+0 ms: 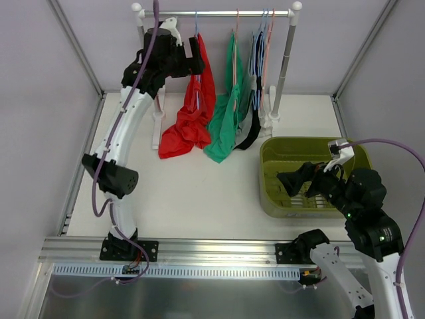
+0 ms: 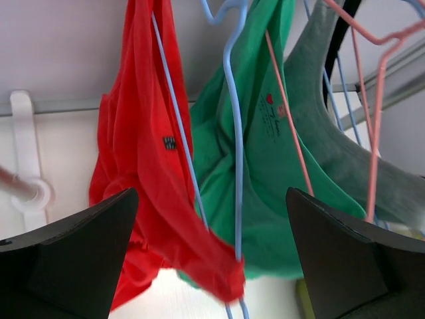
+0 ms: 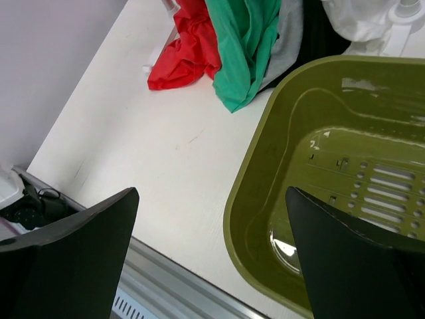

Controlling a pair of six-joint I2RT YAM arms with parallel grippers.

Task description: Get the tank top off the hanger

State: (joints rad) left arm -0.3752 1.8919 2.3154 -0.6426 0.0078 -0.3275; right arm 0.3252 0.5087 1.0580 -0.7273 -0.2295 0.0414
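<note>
Left gripper [image 1: 196, 56], jaws apart, sits high at the far left end of the rail [image 1: 219, 12]. The red tank top [image 1: 192, 119] hangs straight ahead of it, long axis vertical, on a blue hanger [image 2: 178, 126]. Right gripper [image 1: 300, 182], fingers also apart, hovers over the green basket [image 1: 271, 196], well apart from the garment. The left arm is the nearer.

You see five tops hanging: one red top [image 1: 189, 123], one green top [image 1: 226, 126], one grey top [image 2: 325, 146], one black top [image 1: 252, 138] and one white top. There is one rack [image 1: 219, 12] and one green basket [image 1: 265, 179]. The hangers [image 2: 236, 166] overlap too much for you to count them.
</note>
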